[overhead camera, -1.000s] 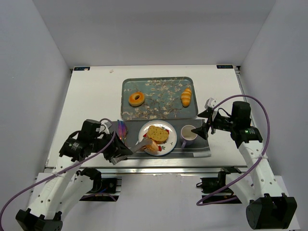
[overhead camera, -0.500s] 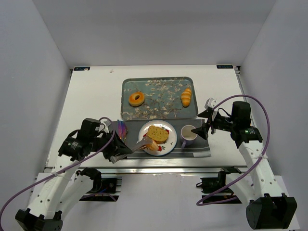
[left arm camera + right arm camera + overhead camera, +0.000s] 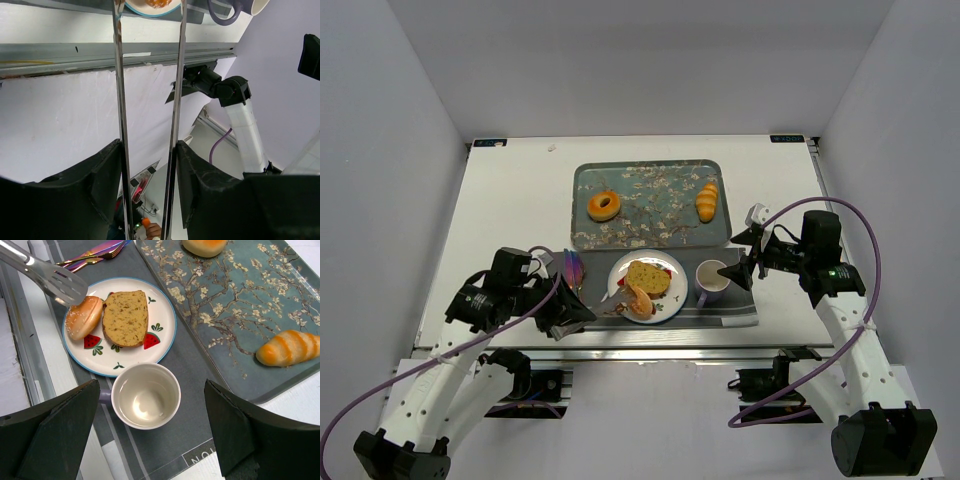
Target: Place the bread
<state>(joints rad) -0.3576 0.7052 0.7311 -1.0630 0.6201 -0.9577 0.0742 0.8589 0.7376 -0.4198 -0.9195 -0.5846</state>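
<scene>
A round bun (image 3: 84, 317) lies on the white plate (image 3: 120, 365) beside a slice of bread (image 3: 125, 317). In the top view the bun (image 3: 639, 301) is at the plate's (image 3: 673, 268) near-left side. My left gripper (image 3: 570, 310) is shut on metal tongs (image 3: 611, 304). The tongs' blade (image 3: 50, 280) sits at the bun's left end, and I cannot tell whether it still pinches the bun. In the left wrist view the tongs' arms (image 3: 120, 75) run between my fingers (image 3: 107, 170), a little apart. My right gripper (image 3: 740, 262) is open and empty above the mug (image 3: 145, 395).
A floral tray (image 3: 650, 205) behind the plate holds a donut (image 3: 604, 205) and a croissant (image 3: 707, 201). Iridescent cutlery (image 3: 574, 268) lies left of the plate on the grey placemat (image 3: 720, 310). The mug (image 3: 711, 281) stands right of the plate.
The tongs are still at the bun, which was already on the plate. The right arm has not moved.
</scene>
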